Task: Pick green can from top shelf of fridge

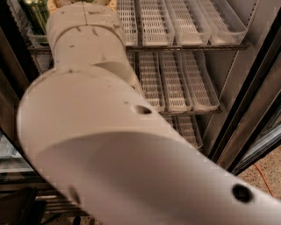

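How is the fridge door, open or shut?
Open: the arm reaches in to the top shelf; gripper hidden behind it up top.

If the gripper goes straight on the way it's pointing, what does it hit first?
The gripper is hidden past the arm's wrist at the top edge, aimed into the top shelf. Probably a white lane tray there first; a dark green can stands left. Depth unclear.
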You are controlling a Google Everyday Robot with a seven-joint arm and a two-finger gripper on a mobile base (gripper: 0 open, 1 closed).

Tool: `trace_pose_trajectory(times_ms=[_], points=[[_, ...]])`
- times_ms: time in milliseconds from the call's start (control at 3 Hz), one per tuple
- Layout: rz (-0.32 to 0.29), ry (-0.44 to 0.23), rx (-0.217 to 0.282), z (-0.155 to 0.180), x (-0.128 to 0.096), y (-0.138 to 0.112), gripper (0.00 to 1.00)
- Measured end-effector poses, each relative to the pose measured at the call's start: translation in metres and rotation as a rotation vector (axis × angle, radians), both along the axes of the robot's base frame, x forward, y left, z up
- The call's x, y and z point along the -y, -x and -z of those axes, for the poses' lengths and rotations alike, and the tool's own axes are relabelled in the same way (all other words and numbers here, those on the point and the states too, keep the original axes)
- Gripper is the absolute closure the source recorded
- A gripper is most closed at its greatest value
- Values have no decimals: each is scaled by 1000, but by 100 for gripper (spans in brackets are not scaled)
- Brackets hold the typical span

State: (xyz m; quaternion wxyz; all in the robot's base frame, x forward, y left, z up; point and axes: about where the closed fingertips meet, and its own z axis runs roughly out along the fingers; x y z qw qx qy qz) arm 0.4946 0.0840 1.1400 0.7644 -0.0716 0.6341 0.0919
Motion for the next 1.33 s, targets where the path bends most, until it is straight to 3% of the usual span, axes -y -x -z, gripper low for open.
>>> trace_pose_trajectory(times_ms=[333, 667, 1000, 1333], points=[[0, 0, 0, 0, 0, 0, 100], [9, -57, -64, 25, 30, -9, 100], [84, -141, -184, 95, 108, -23, 100], [86, -183, -202, 103, 115, -22, 100]])
